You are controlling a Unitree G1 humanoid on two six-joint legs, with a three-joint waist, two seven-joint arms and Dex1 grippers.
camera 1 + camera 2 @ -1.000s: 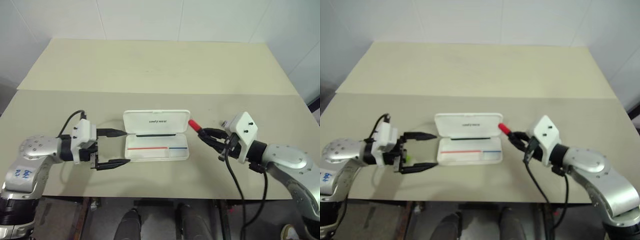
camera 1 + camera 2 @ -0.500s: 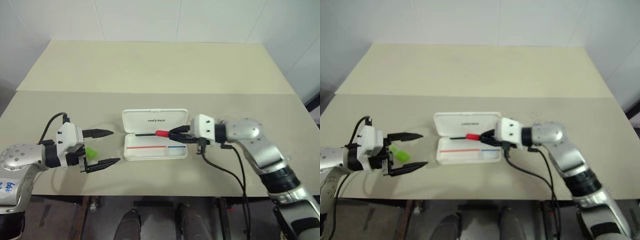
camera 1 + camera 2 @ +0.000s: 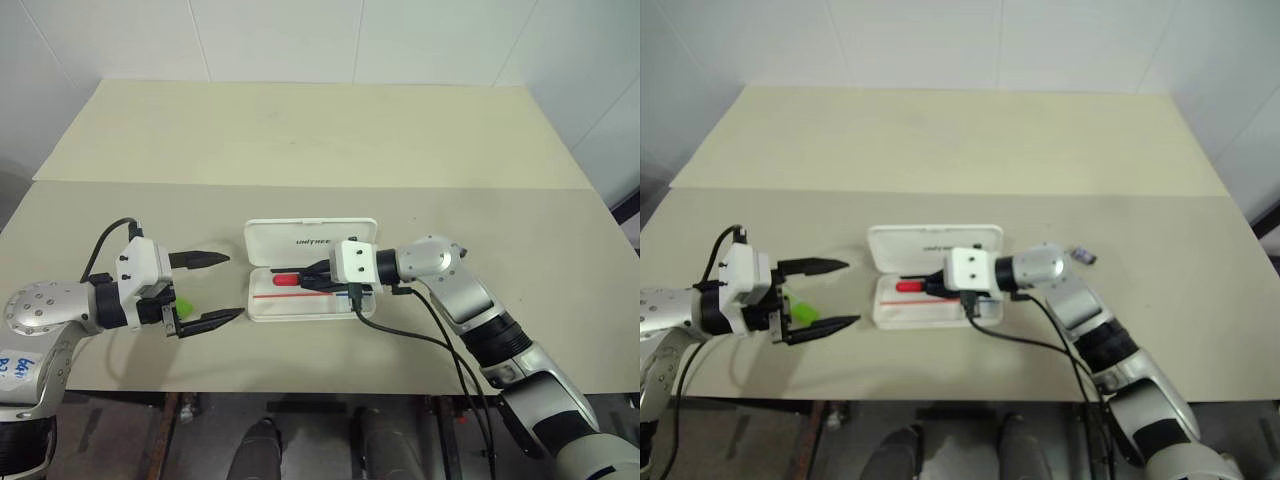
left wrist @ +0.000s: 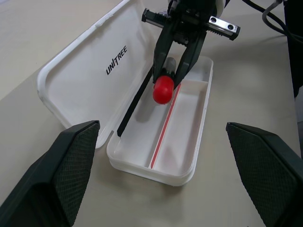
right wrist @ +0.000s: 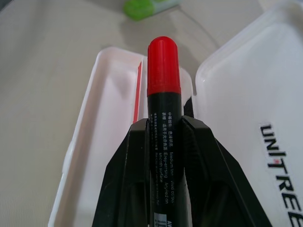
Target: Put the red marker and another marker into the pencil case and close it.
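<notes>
The right hand (image 3: 318, 279) pinches the red marker (image 3: 287, 281) lengthwise over the open pencil case (image 3: 311, 297), apparently lined up for dropping in; the left hand (image 3: 214, 289) waits spread beside the green marker (image 3: 182, 305).

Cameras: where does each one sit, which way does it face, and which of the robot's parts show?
Left eye and right eye views: on the head, facing forward and down at the table; both arms show, the left gripper open, the right gripper shut on the red marker over the open pencil case.
Left wrist view: looks along its own fingers at the case and the right gripper.
Right wrist view: looks along its fingers at the red marker, with the green marker beyond.
Shared: both wrist views show the case and the red marker.
</notes>
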